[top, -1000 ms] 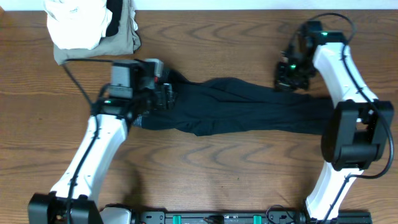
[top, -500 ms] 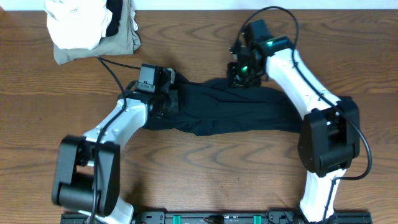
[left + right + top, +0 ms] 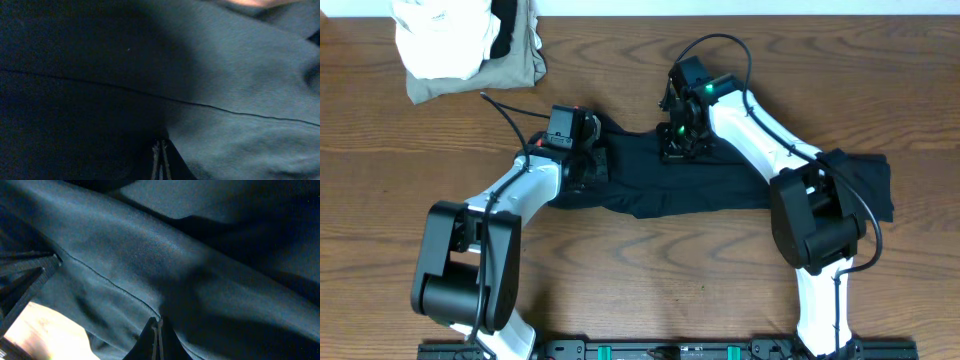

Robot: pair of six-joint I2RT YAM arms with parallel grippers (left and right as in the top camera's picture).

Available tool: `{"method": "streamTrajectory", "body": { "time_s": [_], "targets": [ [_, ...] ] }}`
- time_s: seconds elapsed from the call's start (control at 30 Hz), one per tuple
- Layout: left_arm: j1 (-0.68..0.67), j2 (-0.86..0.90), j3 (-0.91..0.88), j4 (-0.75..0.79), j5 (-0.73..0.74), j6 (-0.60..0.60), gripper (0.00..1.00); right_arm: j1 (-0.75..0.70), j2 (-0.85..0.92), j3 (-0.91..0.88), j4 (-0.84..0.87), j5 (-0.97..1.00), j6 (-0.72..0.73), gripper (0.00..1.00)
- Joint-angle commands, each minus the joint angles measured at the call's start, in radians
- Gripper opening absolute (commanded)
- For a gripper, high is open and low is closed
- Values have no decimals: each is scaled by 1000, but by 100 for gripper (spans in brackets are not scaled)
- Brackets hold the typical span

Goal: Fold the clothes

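Garment: the black soft-fabric garment (image 3: pixel 660 185), long like trousers, lies stretched left to right across the middle of the brown wooden desk (image 3: pixel 650 270), rumpled along its lower edge.
Right end: a dark flap pokes out past the right arm's elbow, with the arm crossing over the cloth there.
Left pincer: down on the garment's left end, and here's the close look! The left pincer (image 3: pixel 585 160) has its jaws pressed tight together, and in its own camera the tips (image 3: pixel 160 162) meet right on the dark cloth, a fine seam running across above them.
Left grip: looks like a nip of fabric between the tips, though the shadow there is deep.
Right pincer: over at the garment's upper edge, near the middle, the right pincer (image 3: pixel 680 145) is clamped fully closed.
Right grip: its wrist view shows the shut tips (image 3: pixel 156 337) just over the black cloth, holding nothing, a stitched seam leading straight into them, with bare desk wood showing at lower left.
Spacing: the two pincers sit near each other, both on the garment's left half.
Far corner: a white folded cloth (image 3: pixel 440 40) rests atop a khaki-olive folded garment (image 3: pixel 520 65) at the desk's back left, well apart from the action.
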Motion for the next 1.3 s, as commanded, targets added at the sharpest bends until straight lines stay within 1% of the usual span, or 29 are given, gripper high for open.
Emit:
{"method": "streamTrajectory", "body": {
  "time_s": [0.0, 0.23, 0.33, 0.37, 0.4, 0.43, 0.5, 0.53, 0.57, 0.6, 0.73, 0.83, 0.9, 1.07, 1.2, 1.27],
  "targets": [
    [0, 24, -2, 4, -9, -14, 6, 18, 18, 11, 10, -3, 16, 1],
    [0, 24, -2, 5, -9, -13, 6, 18, 29, 10, 25, 79, 39, 1],
    [0, 24, -2, 5, -9, -13, 6, 18, 39, 10, 42, 86, 38, 2],
    [0, 24, -2, 5, -9, -13, 6, 18, 42, 10, 51, 104, 33, 7],
    [0, 24, -2, 5, -9, -13, 6, 17, 44, 10, 63, 134, 11, 18],
    [0, 24, -2, 4, -9, -13, 6, 16, 44, 10, 75, 161, -27, 33],
    [0, 24, -2, 4, -9, -13, 6, 15, 44, 11, 84, 205, -114, 57],
    [0, 24, -2, 5, -9, -13, 6, 14, 44, 13, 84, 227, -153, 65],
    [0, 24, -2, 5, -9, -13, 6, 13, 44, 14, 82, 244, -193, 70],
    [0, 24, -2, 5, -9, -13, 6, 11, 44, 14, 80, 259, -228, 72],
    [0, 24, -2, 12, -9, -13, 6, -4, 44, 14, 81, 288, -328, 72],
    [0, 24, -2, 17, -9, -13, 6, -11, 45, 14, 82, 284, -352, 63],
    [0, 24, -2, 18, -9, -14, 6, -11, 47, 14, 88, 283, -375, 60],
    [0, 24, -2, 16, -9, -14, 6, -11, 50, 14, 102, 274, -379, 45],
    [0, 24, -2, 16, -9, -14, 6, -7, 52, 14, 105, 265, -379, 43],
    [0, 24, -2, 16, -9, -14, 6, -4, 53, 14, 105, 265, -378, 38]
  ]
}}
